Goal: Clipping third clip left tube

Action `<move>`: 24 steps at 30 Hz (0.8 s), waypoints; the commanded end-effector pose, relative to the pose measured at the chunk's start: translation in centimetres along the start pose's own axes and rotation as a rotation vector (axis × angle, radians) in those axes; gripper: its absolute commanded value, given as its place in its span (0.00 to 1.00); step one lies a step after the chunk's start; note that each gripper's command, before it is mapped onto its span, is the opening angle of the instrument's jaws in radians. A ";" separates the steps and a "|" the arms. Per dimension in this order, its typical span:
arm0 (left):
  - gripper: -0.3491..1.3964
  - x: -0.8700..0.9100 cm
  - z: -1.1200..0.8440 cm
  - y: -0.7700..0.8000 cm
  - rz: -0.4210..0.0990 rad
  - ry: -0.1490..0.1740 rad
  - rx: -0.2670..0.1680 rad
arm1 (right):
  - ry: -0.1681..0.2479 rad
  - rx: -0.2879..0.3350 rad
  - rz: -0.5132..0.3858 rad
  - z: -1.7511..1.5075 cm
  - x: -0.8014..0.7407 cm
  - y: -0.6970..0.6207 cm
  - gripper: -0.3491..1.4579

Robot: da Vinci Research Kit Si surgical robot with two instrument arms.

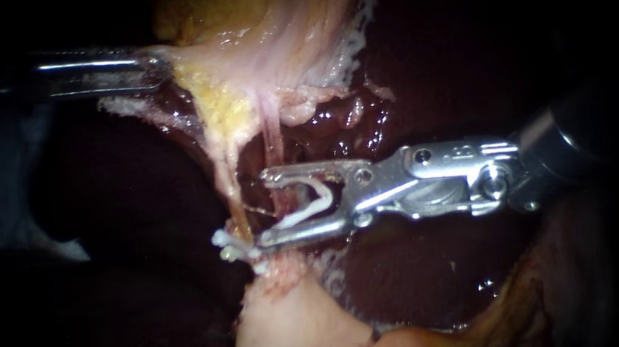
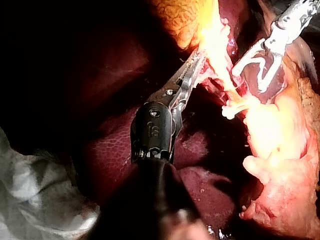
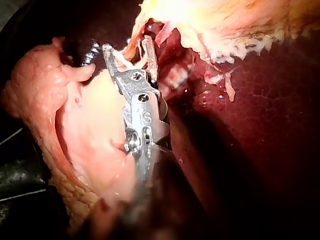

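Silver right instrument, round screws, left instrument, black housing, dark shaft

You are at a surgical practice bench with organ tissue laid out under a narrow light. Dark red liver fills your endoscope view, wet and glistening, with pale stretched tissue drawn across it. Your right instrument is a slim metal shaft whose small jaws hold a white clip. Beside the liver in your left wrist view lies crumpled grey material, perhaps a drape.
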 end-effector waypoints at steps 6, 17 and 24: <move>0.00 0.00 0.00 0.00 0.000 0.000 0.000 | -0.025 -0.006 -0.010 0.07 -0.21 0.14 0.47; 0.00 0.00 0.00 0.01 0.000 0.000 0.001 | -0.018 0.041 -0.025 0.40 -0.18 0.24 0.47; 0.00 0.00 0.01 0.01 0.000 0.000 0.001 | 0.011 0.103 -0.018 0.63 -0.10 0.18 0.46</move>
